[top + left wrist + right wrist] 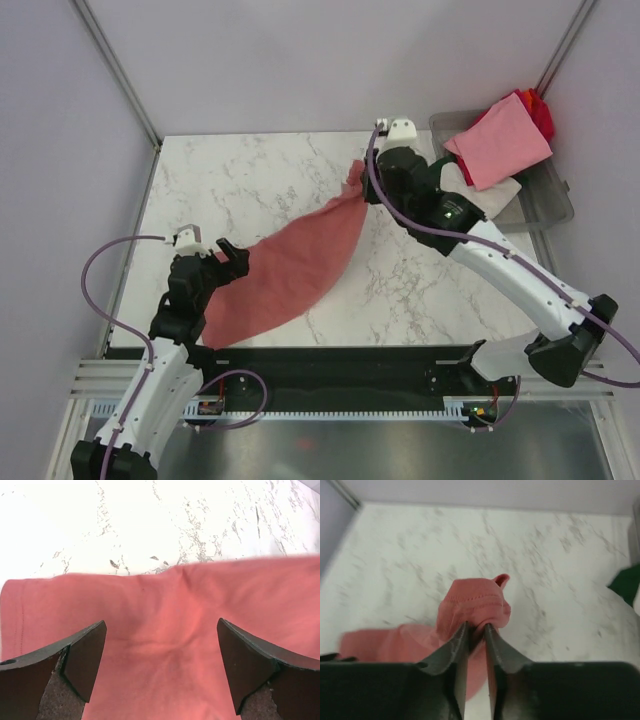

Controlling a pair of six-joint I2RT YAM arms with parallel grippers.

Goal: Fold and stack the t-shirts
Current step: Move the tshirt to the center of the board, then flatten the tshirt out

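Observation:
The dusty brick-red t-shirt point(290, 265) stretches diagonally across the marble table, from the near left to the far middle. My right gripper point(362, 178) is shut on its far bunched end and holds that end up; the right wrist view shows the hem point(472, 602) pinched between the fingers. My left gripper point(226, 262) is open at the shirt's near-left part; in the left wrist view the cloth point(165, 630) lies flat between the spread fingers point(85, 655). A light pink shirt point(498, 142), a bright red one point(540, 112) and a white one point(492, 195) lie on the tub at far right.
The clear grey plastic tub point(550, 200) stands at the table's far right corner. A dark green cloth point(626, 582) shows at the right edge of the right wrist view. Grey walls and metal posts bound the table point(250, 170) at the back and sides.

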